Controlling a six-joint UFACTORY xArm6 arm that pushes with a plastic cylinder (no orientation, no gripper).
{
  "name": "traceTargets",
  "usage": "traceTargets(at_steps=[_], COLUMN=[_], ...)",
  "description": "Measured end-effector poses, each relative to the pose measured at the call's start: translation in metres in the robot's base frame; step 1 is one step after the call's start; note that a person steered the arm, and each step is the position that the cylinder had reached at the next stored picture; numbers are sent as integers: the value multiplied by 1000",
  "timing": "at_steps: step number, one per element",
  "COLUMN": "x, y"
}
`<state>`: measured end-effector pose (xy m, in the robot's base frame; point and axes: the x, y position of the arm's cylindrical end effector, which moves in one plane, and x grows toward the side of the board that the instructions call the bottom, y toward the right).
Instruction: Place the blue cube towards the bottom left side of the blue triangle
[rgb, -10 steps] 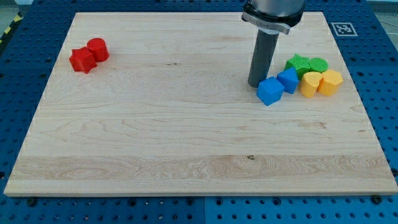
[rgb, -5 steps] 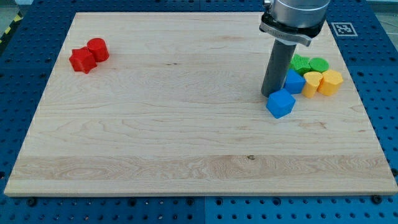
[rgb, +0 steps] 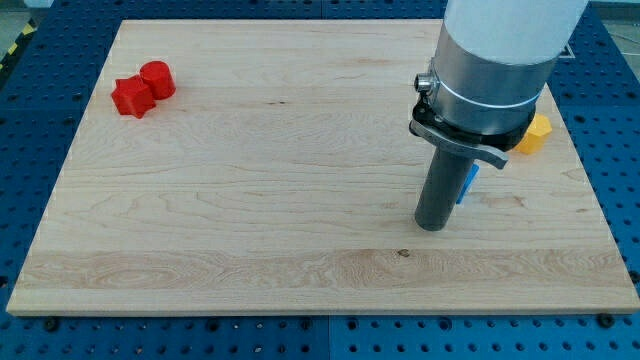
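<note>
My rod stands at the view's right of the wooden board (rgb: 250, 200), its tip (rgb: 431, 226) on the surface. Only a thin blue sliver (rgb: 467, 185) shows just right of the rod; I cannot tell which blue block it is. The arm's body hides the rest of both blue blocks, and the green blocks too.
A yellow block (rgb: 537, 132) peeks out from behind the arm at the view's right. A red cylinder (rgb: 158, 79) and another red block (rgb: 131, 97) touch each other at the view's top left.
The arm has moved toward the view's bottom and now covers the blue and green blocks. Earlier the blue cube slid down and right, away from the other blue block.
</note>
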<state>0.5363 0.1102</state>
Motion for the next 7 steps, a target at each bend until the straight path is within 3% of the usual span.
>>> traceTargets(at_steps=[5,7], x=[-24,3], y=[2,22])
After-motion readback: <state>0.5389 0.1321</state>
